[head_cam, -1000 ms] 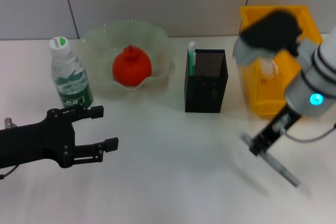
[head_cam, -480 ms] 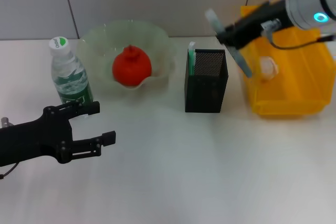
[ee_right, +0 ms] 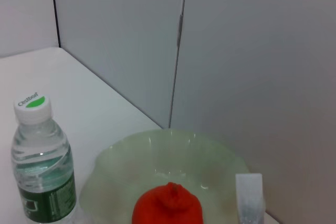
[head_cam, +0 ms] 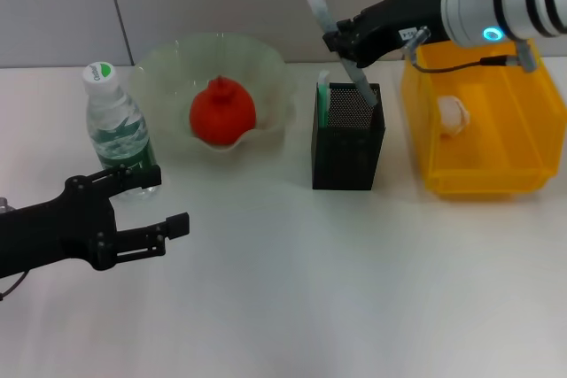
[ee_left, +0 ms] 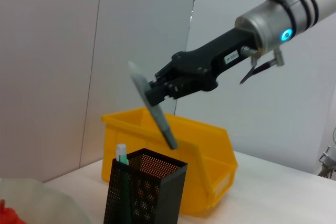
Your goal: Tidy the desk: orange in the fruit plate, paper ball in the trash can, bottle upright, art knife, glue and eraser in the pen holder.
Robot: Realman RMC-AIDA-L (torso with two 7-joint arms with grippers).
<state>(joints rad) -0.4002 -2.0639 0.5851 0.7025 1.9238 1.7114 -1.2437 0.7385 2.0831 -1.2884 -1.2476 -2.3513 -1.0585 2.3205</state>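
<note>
Art knife (head_cam: 341, 52) is gripped by the right hand (head_cam: 347, 42) directly above the pen holder (head_cam: 347, 136), its long axis tilted, lower tip at the mouth. Left hand (head_cam: 164, 210) hovers open near the bottle (head_cam: 119, 130).

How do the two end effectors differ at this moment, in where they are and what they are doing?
The right end effector is raised above the pen holder, while the left end effector sits low over the table in front of the bottle. The right is shut on the art knife, held tilted with its tip at the holder's mouth; the left is open and holds nothing. Both are black.
</note>
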